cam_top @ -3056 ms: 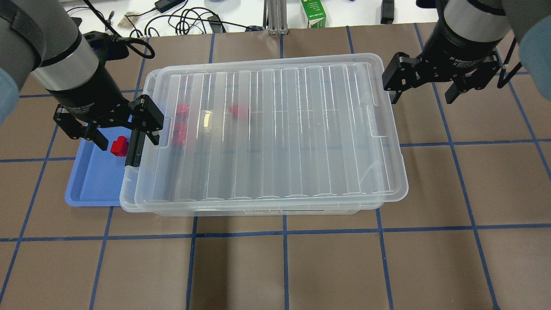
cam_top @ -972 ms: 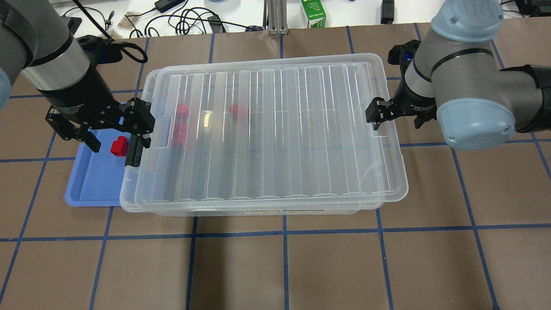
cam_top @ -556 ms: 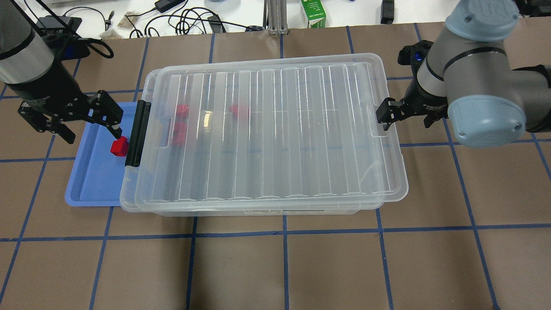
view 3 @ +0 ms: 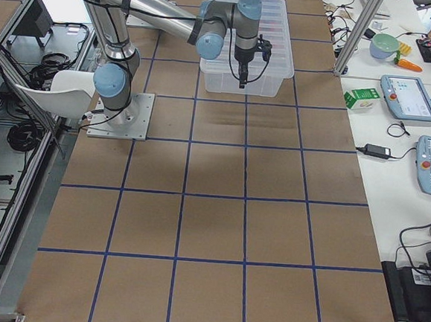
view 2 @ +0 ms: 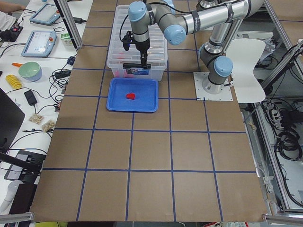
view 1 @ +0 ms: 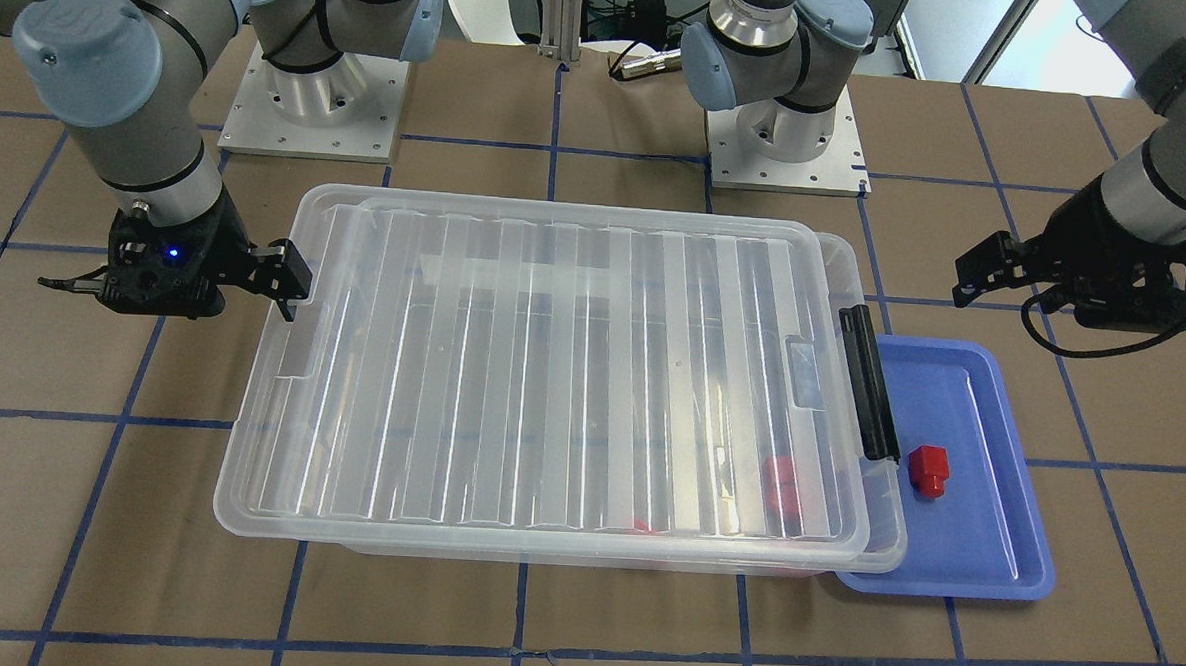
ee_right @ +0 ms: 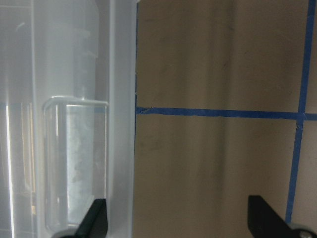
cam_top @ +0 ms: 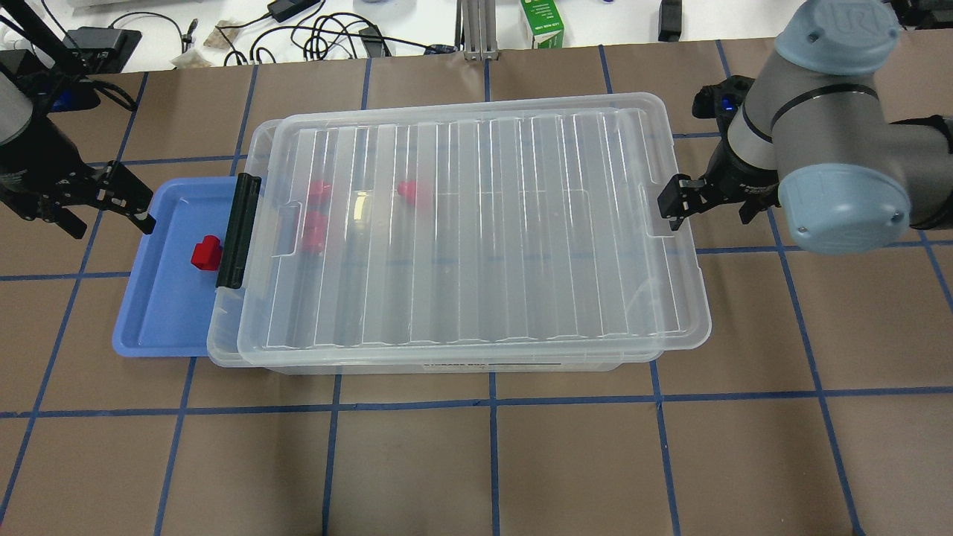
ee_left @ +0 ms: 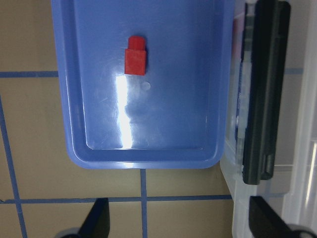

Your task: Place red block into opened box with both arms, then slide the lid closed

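Note:
A red block (cam_top: 206, 253) lies in the blue tray (cam_top: 160, 327), and the left wrist view shows this block (ee_left: 135, 58) alone there. The clear box (cam_top: 447, 366) is covered by the ribbed lid (cam_top: 484, 223), which sits slightly to the right of the box. Several more red blocks (cam_top: 313, 231) show blurred through the lid. My left gripper (cam_top: 112, 227) hangs open and holds nothing, left of the tray's far corner. My right gripper (cam_top: 709, 218) is open at the lid's right end, with one finger (ee_right: 94, 220) over the lid's notch.
The box's black clip bar (cam_top: 237, 231) stands between tray and lid. Cables, a green carton (cam_top: 541, 22) and other gear lie on the white bench beyond the table's far edge. Brown table with blue grid tape surrounds the box.
My left gripper has pulled back leftward, away from the clip bar and past the tray. My right gripper has come down to the lid's right notch, and the lid has shifted slightly right.

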`<state>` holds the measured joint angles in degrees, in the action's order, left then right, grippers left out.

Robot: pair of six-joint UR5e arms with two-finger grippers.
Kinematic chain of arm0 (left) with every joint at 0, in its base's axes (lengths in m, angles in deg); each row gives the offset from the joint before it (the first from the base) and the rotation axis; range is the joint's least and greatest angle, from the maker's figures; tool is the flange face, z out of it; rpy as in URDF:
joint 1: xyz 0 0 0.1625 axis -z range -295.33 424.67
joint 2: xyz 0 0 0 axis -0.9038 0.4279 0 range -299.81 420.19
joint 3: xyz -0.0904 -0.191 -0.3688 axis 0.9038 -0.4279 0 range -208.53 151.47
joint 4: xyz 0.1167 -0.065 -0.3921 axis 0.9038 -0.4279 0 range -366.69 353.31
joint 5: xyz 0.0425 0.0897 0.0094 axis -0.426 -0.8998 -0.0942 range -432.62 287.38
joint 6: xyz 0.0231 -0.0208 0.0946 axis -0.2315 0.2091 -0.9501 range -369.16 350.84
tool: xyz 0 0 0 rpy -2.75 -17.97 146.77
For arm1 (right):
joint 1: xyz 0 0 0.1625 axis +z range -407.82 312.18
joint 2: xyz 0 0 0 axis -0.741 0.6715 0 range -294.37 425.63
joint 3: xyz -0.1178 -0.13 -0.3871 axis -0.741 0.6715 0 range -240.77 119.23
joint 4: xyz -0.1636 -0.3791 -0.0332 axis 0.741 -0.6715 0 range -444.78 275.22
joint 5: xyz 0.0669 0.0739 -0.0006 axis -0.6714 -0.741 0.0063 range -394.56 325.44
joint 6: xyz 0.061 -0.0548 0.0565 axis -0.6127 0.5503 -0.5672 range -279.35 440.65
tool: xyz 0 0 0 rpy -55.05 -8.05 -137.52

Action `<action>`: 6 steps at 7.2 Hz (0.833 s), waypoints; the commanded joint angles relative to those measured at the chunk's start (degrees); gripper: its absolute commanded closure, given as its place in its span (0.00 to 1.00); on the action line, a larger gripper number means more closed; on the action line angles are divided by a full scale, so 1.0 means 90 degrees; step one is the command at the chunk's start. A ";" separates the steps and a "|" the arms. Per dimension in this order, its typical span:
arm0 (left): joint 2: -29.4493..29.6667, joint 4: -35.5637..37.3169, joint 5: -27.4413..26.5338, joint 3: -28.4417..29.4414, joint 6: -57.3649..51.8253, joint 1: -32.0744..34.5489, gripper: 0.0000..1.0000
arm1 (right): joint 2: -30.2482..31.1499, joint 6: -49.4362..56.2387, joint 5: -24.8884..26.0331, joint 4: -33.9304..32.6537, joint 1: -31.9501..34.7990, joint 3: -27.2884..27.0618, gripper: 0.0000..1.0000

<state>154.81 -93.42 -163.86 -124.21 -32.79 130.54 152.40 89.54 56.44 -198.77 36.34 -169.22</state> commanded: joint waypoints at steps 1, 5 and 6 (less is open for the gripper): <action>0.0636 0.0833 0.0001 -0.0013 -0.0030 -0.0053 0.00 | -0.0032 0.0261 0.0016 -0.0010 -0.0084 0.0009 0.00; 0.1468 0.1392 0.0030 -0.0120 0.0009 -0.0112 0.00 | -0.0012 0.1363 0.0026 0.0019 -0.0971 0.0009 0.00; 0.1682 0.1703 0.0050 -0.0188 0.0009 -0.0112 0.00 | -0.0012 0.1627 0.0035 0.0019 -0.1127 0.0029 0.00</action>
<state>167.59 -81.14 -163.52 -125.18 -32.78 129.58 152.28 101.16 56.67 -198.62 28.13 -169.08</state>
